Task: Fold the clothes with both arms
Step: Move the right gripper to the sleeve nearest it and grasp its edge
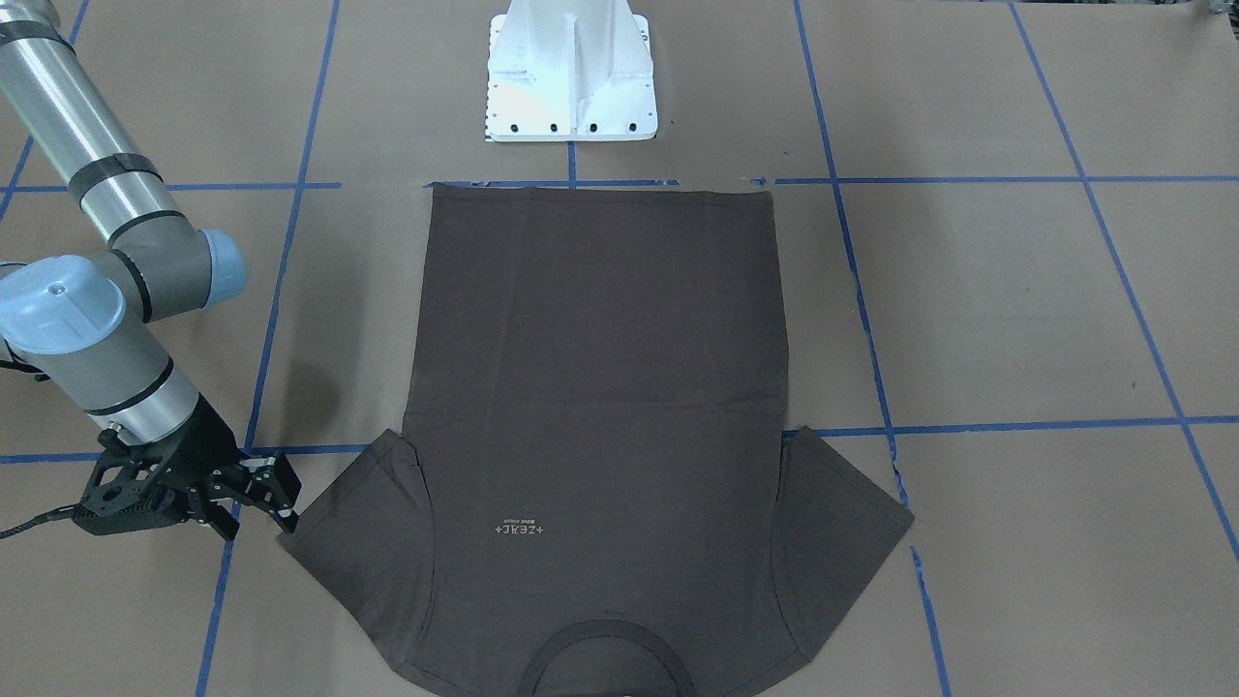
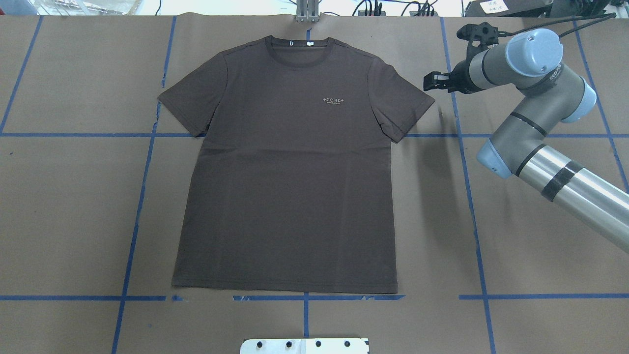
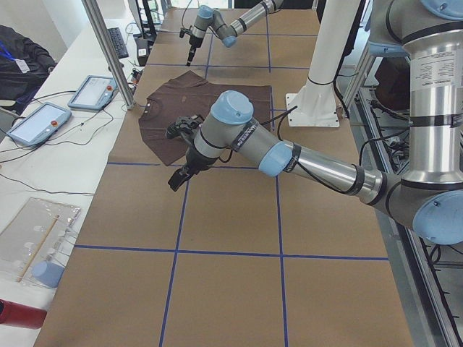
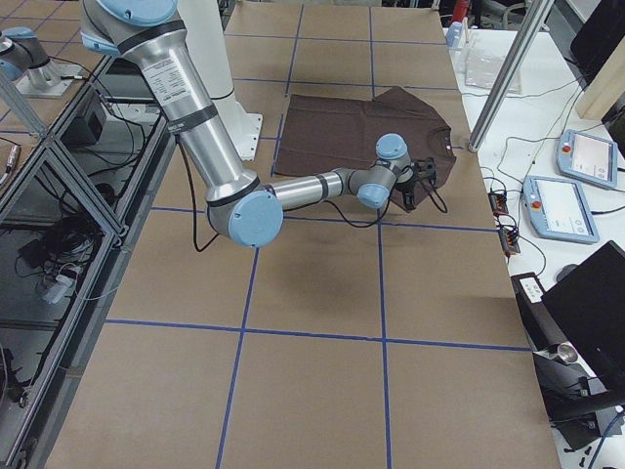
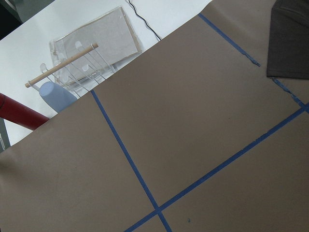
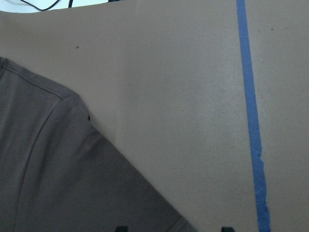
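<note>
One T-shirt (image 2: 290, 172) flat, stick (image 5: 62, 65) on clear tray (image 5: 108, 36)

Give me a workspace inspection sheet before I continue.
Surface: brown paper table cover with blue tape grid.
Job's things: dark brown-grey short-sleeved T-shirt spread flat, logo up, unfolded.
Clutter: nothing seen on the paper.
End effectors: right end effector open at a sleeve tip; left end effector away from the shirt, state unclear.
Cables: black cable at the right wrist.
Surroundings: white metal pedestal; two tablet-like pendants off the paper.
</note>
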